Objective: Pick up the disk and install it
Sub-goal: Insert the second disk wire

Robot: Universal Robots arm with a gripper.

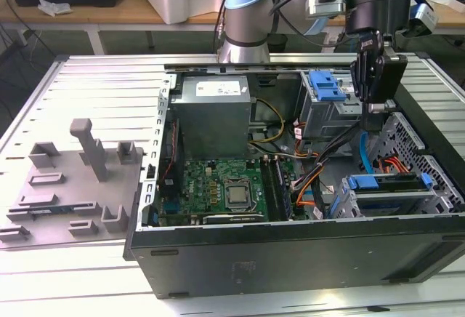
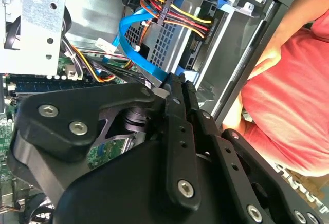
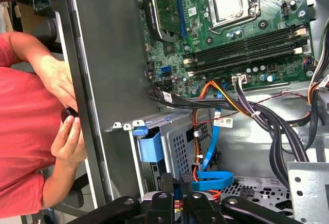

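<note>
The gripper point(image 1: 375, 113), fingers nearly closed, hangs above the drive cage point(image 1: 385, 193), where the disk point(image 1: 383, 182) lies lengthwise.

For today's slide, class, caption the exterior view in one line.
Robot arm's end effector poised inside an open computer case, above the disk seated in its drive bay beside the motherboard.

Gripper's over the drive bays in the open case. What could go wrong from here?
1. The gripper hangs close to the blue data cable and the power wires, so it could snag them.
2. A person's hand rests at the case wall near the arm, so a pinch seems possible.
</note>
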